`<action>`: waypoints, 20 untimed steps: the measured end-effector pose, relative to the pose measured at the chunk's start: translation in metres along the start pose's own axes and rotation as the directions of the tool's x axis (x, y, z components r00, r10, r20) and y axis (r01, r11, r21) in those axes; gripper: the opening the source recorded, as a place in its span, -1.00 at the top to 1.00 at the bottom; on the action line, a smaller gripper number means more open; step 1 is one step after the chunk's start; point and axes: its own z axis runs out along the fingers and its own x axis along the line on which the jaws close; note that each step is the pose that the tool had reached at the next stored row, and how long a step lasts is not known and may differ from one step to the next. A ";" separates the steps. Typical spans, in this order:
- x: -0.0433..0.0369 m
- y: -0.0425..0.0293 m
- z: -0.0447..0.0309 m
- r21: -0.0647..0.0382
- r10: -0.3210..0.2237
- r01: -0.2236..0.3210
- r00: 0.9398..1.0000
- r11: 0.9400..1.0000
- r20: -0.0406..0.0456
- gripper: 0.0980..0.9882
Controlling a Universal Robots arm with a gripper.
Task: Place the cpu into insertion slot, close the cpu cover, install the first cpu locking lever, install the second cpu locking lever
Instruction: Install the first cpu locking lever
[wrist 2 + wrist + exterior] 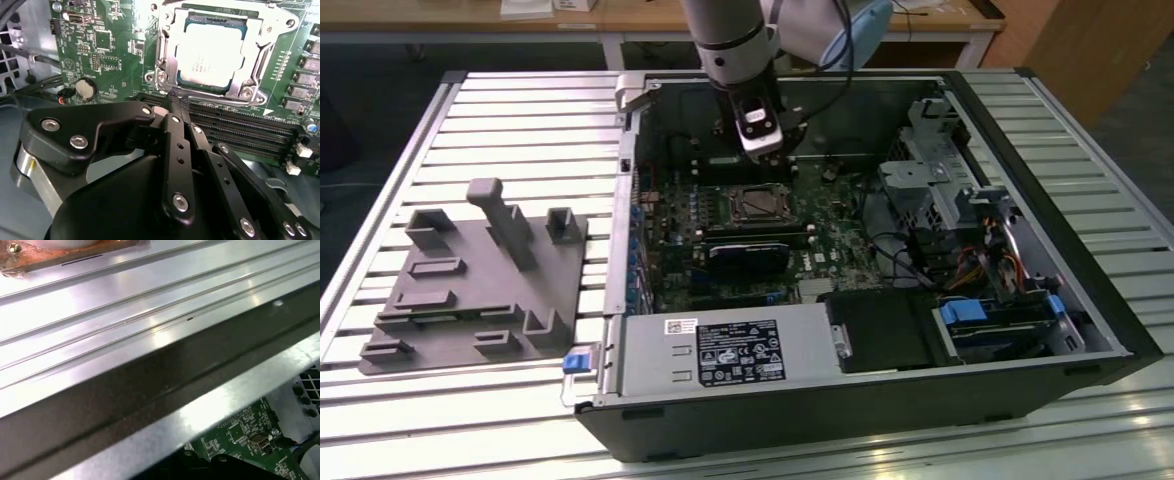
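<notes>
In the second wrist view the cpu (212, 52), a square chip with a dull silvery top, lies flat in the insertion slot (732, 205) on the green motherboard (107, 45). The cpu cover (252, 62), a thin silvery frame, lies down around the chip, which shows through its window. Whether the locking levers are latched I cannot tell. My gripper (178, 99) is shut with nothing between its black fingertips, and it hovers just off one side of the slot over the long memory slots (240, 130). In the exterior view the gripper (769, 160) hangs inside the open computer case (1067, 290).
A black card (747, 255) sits near the slot. Drive bays and cables (961, 230) crowd the exterior view's right. A grey fixture block (474, 270) stands on the slatted metal table (520, 120) at the exterior view's left. The case wall (150, 385) is close by in the first wrist view.
</notes>
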 end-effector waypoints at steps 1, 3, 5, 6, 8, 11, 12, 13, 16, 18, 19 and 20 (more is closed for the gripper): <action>-0.0003 0.0001 -0.0009 -0.001 0.000 0.000 1.000 1.000 0.000 0.98; -0.0003 0.0002 -0.0011 -0.002 0.000 0.000 1.000 1.000 -0.001 0.98; -0.0003 0.0002 -0.0011 -0.002 0.001 -0.001 1.000 1.000 -0.001 0.98; -0.0003 0.0002 -0.0011 -0.002 0.001 -0.001 1.000 1.000 -0.001 0.98; -0.0004 0.0002 -0.0010 0.000 0.001 -0.001 1.000 1.000 -0.004 0.98; -0.0017 0.0003 -0.0001 0.018 0.003 -0.002 0.999 1.000 -0.041 0.98; -0.0026 0.0002 0.0002 0.027 0.004 -0.002 0.998 1.000 -0.057 0.98; -0.0035 0.0000 0.0006 0.034 0.005 -0.002 0.997 0.999 -0.073 0.98; -0.0070 -0.0027 0.0014 0.053 0.008 -0.002 0.994 0.999 -0.111 0.98; -0.0097 -0.0063 0.0017 0.058 0.009 -0.002 0.993 0.998 -0.122 0.98; -0.0110 -0.0082 0.0018 0.061 0.009 -0.002 0.992 0.998 -0.126 0.98; -0.0125 -0.0104 0.0018 0.063 0.010 -0.002 0.991 0.998 -0.131 0.98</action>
